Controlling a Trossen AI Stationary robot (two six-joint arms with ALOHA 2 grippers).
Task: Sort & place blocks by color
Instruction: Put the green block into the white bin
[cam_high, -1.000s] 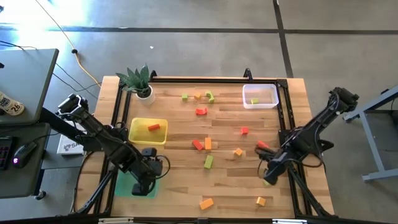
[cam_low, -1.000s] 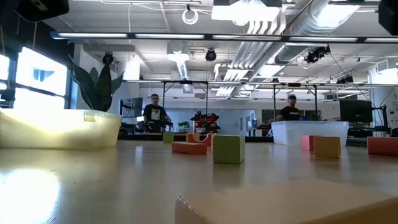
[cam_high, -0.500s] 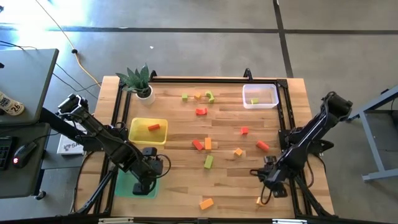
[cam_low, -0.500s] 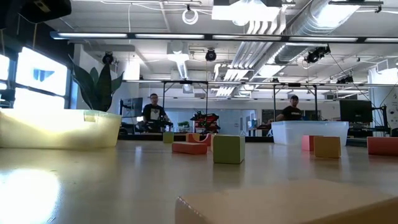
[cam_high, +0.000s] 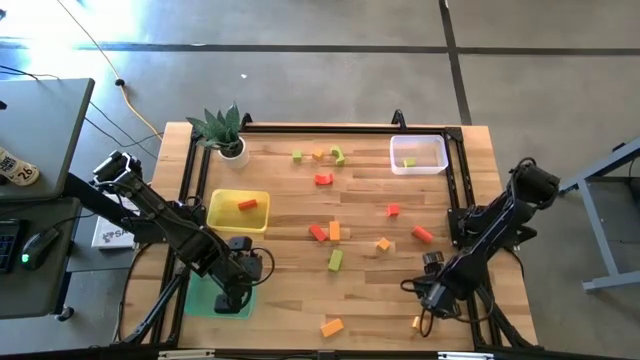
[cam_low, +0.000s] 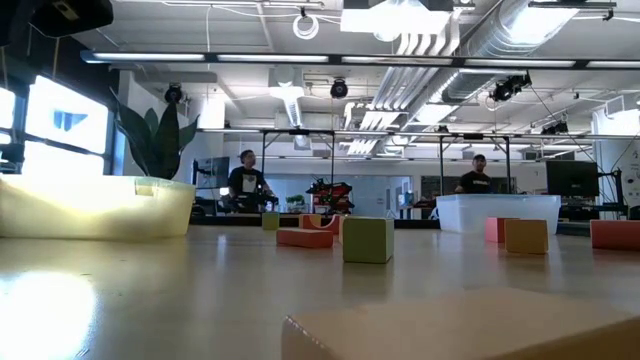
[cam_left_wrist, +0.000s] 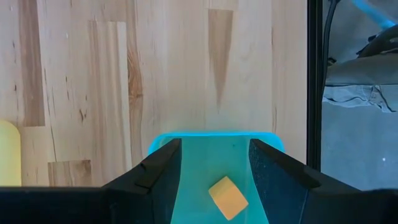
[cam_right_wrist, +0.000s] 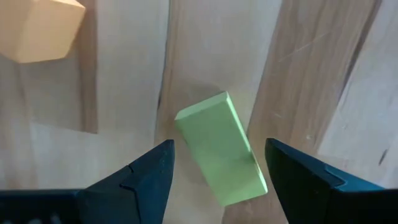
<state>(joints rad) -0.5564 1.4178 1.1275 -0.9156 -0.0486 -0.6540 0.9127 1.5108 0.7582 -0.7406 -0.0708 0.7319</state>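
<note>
My left gripper (cam_high: 232, 297) hangs open over the green tray (cam_high: 205, 302) at the table's near left. One orange block (cam_left_wrist: 227, 197) lies on the tray floor (cam_left_wrist: 211, 152) below and between its fingers, untouched. My right gripper (cam_high: 430, 296) points straight down near the table's near right edge, open. Its fingers stand on either side of a light green oblong block (cam_right_wrist: 221, 149) that lies flat on the wood, apart from both. An orange block (cam_right_wrist: 40, 28) lies beside it. Red, orange and green blocks (cam_high: 333, 232) are scattered over the middle of the table.
A yellow tray (cam_high: 215, 225) holds a red-orange block (cam_high: 247, 204). A clear tray (cam_high: 440, 165) at the far right holds a green block (cam_high: 409, 161). A potted plant (cam_high: 226, 130) stands at the far left. Orange blocks (cam_high: 331, 326) lie near the front edge. Black frame rails run along the table's sides.
My right gripper has moved toward the table's near edge and sunk closer to the wood, rolling about its own axis, and now stands over the green oblong block. Its fingers have stayed open.
</note>
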